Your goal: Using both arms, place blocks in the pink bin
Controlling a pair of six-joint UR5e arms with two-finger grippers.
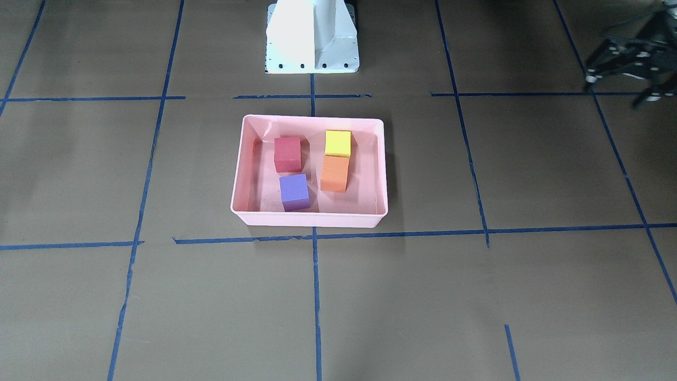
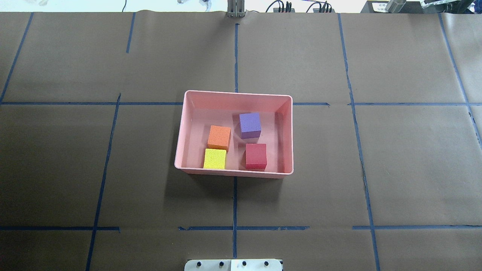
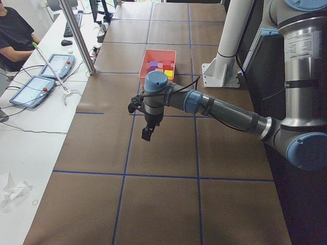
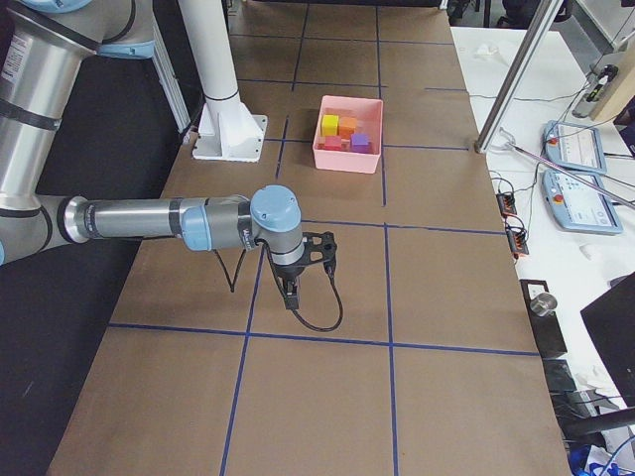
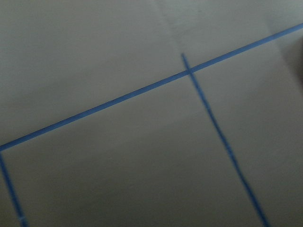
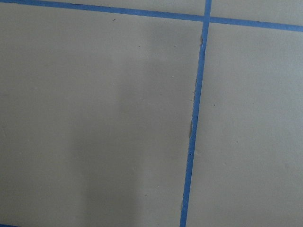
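Observation:
The pink bin [image 1: 309, 218] sits at the table's middle, and it also shows from overhead [image 2: 237, 94]. Inside it lie the red-pink block [image 2: 256, 156], purple block [image 2: 250, 125], orange block [image 2: 219, 137] and yellow-green block [image 2: 215, 159]; orange and yellow-green touch. My left gripper [image 3: 146, 137] hangs above bare table well away from the bin [image 3: 153, 53]; a dark part of it shows at the front view's edge [image 1: 624, 63]. My right gripper [image 4: 291, 297] hangs above bare table, far from the bin [image 4: 347, 159]. Both are open. Nothing shows between the fingers.
The white pedestal base [image 1: 312, 37] stands behind the bin. Brown paper with blue tape lines covers the table. A side table with tablets [image 3: 53, 66], a metal post [image 3: 76, 35] and a seated person [image 3: 15, 30] lie beyond the edge opposite the pedestal.

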